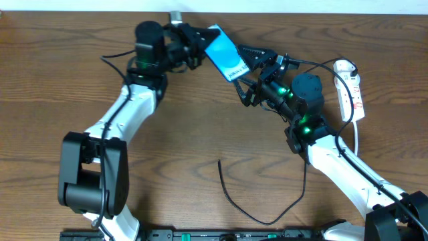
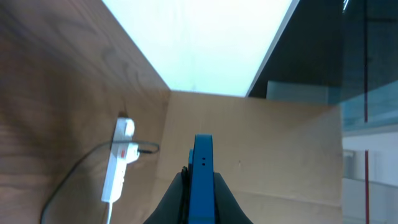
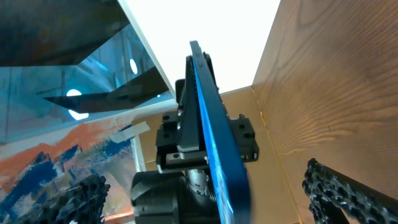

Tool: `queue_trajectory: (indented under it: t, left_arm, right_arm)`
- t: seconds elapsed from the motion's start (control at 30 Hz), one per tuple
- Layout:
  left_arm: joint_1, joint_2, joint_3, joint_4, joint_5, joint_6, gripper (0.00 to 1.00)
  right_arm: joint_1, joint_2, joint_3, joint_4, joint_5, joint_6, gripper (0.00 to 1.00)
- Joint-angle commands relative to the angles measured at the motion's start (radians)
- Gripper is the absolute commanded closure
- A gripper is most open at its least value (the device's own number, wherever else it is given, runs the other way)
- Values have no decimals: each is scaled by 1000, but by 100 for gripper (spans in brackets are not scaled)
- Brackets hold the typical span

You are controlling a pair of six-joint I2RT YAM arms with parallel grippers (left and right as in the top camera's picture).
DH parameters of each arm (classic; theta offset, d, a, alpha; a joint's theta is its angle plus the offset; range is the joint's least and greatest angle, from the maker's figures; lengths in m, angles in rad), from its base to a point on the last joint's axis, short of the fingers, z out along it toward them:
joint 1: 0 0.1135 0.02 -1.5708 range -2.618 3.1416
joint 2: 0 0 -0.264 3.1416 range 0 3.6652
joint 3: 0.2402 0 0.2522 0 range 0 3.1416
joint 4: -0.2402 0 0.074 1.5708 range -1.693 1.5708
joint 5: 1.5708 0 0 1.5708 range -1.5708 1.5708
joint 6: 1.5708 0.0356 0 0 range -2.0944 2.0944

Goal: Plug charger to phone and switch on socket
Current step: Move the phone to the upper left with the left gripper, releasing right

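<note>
Left fingers [image 1: 199, 45] are clamped on the phone [image 1: 226, 57], holding it up off the counter [image 1: 67, 80] near the back edge, about the middle. The phone is tilted, blue screen up in the overhead view. In the left wrist view the dark fingers sit on both sides of its thin edge.

Right fingers [image 1: 253, 67] are spread wide and hold nothing. They sit just beside the phone's lower end, and in the right wrist view the phone stands between them, apart from both.

The power strip [image 1: 350, 90] lies by the right edge of the counter, toward the back. A thin black lead reaches it, so the plug looks seated there, though the picture is too small to be sure.

The black cable [image 1: 257, 215] loops across the front middle of the counter. One end lies loose there, well apart from the phone.

Progress:
- Phone is lifted and presented.
- No cable is seen entering the phone in any view, so the plug-in looks not done.
- If the loose end is the connector, it needs picking up and pushing into the phone's port.
- The switch state on the strip is unreadable. No fingers are near it, so switching on is probably not done either.
</note>
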Motion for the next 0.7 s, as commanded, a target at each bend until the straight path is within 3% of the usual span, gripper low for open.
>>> queue_trajectory:
  t: [0.0,0.23,0.47,0.57,0.67]
  left_arm:
    - [63,-28,9,15,67,9,92]
    - [219,-28,9,16,235,21,93]
    - [362,-28,9,16,489,161,93]
    - [412,-28,9,16,569,222,93]
    - [445,-28,9,16,613,267,93]
  right_arm:
    - [8,-7,18,2,-7,2,1]
    - [8,-7,18,2,-17,-201,1]
    - [6,-7,31,-8,-77,-496,1]
    - [6,-6,101,-162,-123,-614,1]
    - [12,-6,233,-481,-102,-799,1]
